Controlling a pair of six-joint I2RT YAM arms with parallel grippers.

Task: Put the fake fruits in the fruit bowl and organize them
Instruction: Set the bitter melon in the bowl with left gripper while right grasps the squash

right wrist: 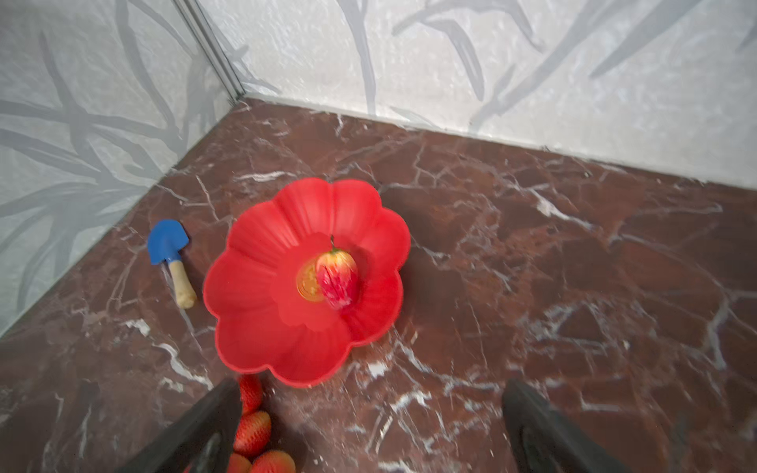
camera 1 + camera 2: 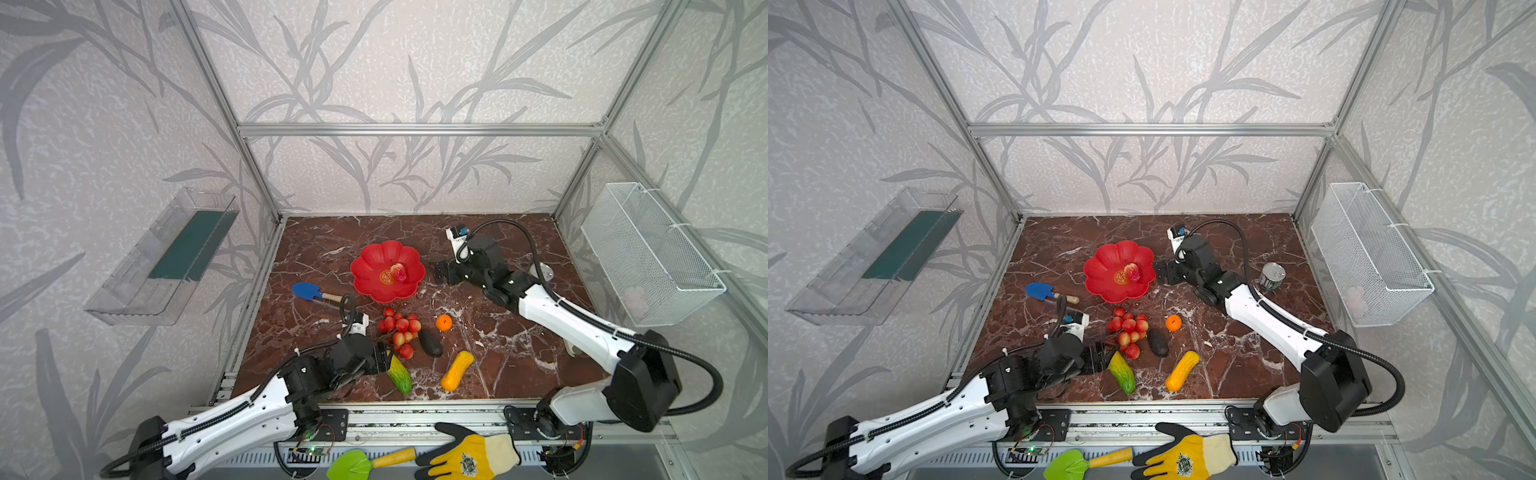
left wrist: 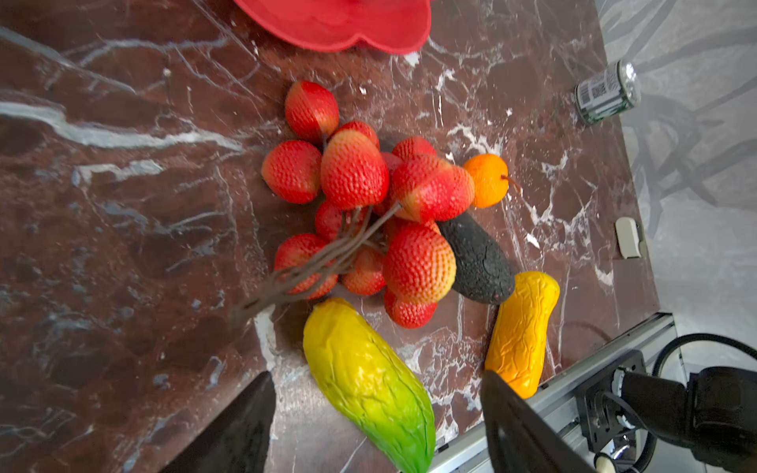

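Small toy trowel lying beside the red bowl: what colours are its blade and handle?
Small toy trowel: blue blade, pale wooden handle, clearest in the right wrist view.

Twin high front overviews; close downward wrist views, slightly blurred, sharing bowl.

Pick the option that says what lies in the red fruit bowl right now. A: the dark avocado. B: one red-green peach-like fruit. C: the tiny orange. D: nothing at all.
B: in both top views a single red-green peach-like fruit lies beside the gold emblem at the centre of the fruit bowl, while the other fruits lie on the table.
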